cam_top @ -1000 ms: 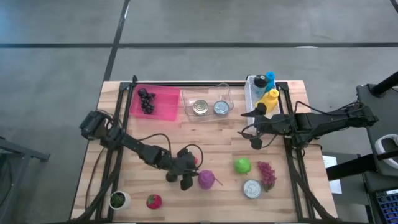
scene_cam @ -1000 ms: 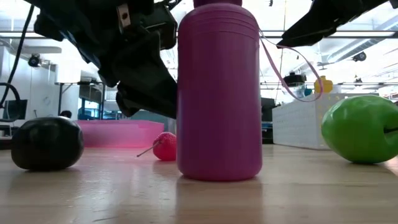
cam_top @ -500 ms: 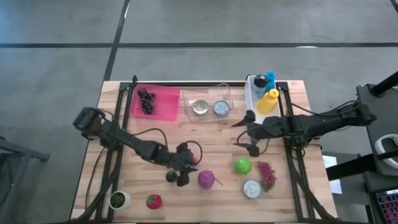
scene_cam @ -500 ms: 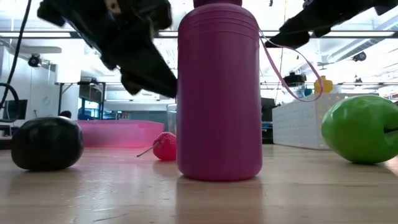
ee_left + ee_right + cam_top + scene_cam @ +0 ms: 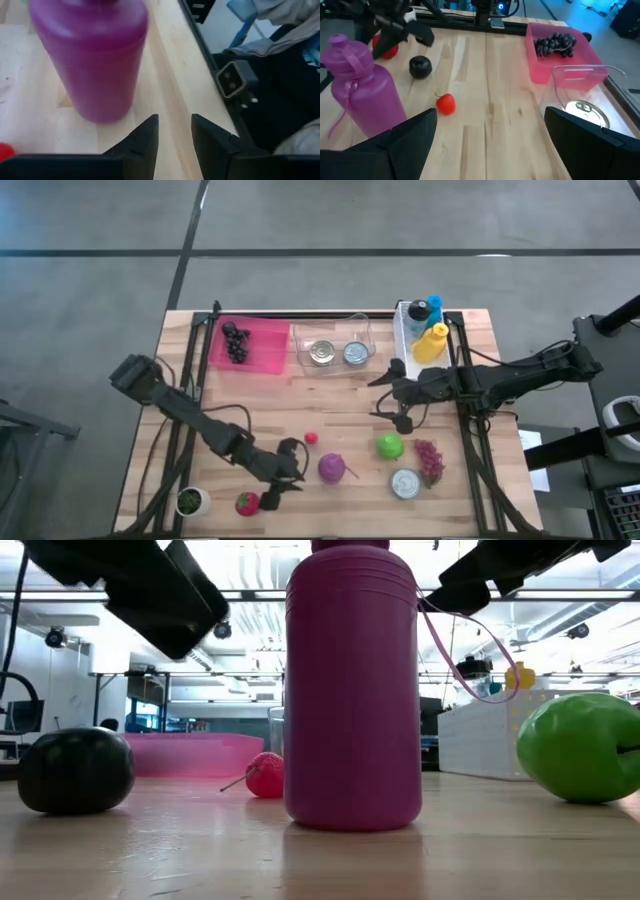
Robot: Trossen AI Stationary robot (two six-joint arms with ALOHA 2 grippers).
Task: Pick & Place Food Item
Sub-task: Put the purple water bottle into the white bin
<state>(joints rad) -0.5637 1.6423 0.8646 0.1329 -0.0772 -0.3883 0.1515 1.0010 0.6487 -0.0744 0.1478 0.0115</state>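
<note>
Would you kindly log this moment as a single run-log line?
left gripper: empty, narrow gap, beside purple bottle | right gripper: open, mid-table | small red fruit: on table

The counter [image 5: 350, 405] is pale wood with a matt, lined grain. The purple bottle [image 5: 352, 690] looks like smooth plastic with a soft shine. The pink tray [image 5: 262, 350] is translucent plastic. The two cans [image 5: 322, 353] have shiny metal lids. The green apple [image 5: 580, 748] is glossy.

A magenta bottle [image 5: 352, 680], green apple [image 5: 580, 747], small red fruit [image 5: 445, 103] and translucent pink bin [image 5: 250, 343].
</note>
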